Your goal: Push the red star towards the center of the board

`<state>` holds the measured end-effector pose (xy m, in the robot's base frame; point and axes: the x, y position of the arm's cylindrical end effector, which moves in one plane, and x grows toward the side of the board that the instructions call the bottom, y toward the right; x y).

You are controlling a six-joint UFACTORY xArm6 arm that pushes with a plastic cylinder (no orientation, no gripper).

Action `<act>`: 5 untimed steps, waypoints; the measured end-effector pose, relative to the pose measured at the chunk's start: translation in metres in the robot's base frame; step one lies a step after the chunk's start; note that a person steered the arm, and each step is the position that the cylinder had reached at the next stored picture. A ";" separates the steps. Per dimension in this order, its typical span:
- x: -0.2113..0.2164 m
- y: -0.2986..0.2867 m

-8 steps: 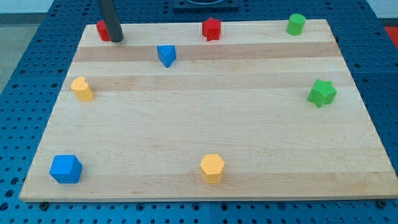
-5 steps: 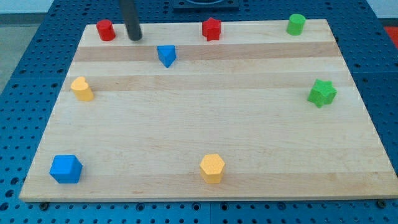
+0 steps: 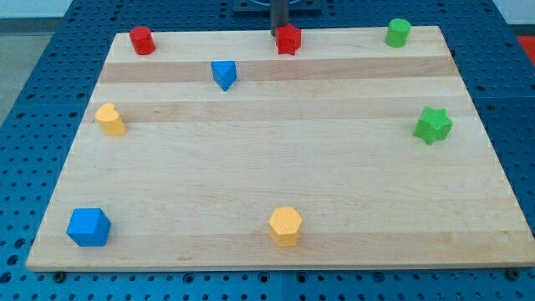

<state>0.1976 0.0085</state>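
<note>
The red star [image 3: 288, 40] sits near the top edge of the wooden board [image 3: 276, 167], a little right of the middle. My tip [image 3: 280, 30] is at the view's top, right behind the red star on its far side, touching or nearly touching it. The rod comes down from the top edge of the view.
A red cylinder [image 3: 141, 40] is at the top left and a green cylinder [image 3: 398, 33] at the top right. A blue triangular block [image 3: 223, 74], a yellow block [image 3: 109, 119], a green star [image 3: 433, 124], a blue cube [image 3: 89, 227] and a yellow hexagon [image 3: 285, 226] are spread around.
My tip has moved right along the board's top edge, from beside the red cylinder to just behind the red star. The red star has shifted slightly to the right; no other block has visibly moved.
</note>
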 end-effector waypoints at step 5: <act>0.100 0.034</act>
<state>0.2975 0.0420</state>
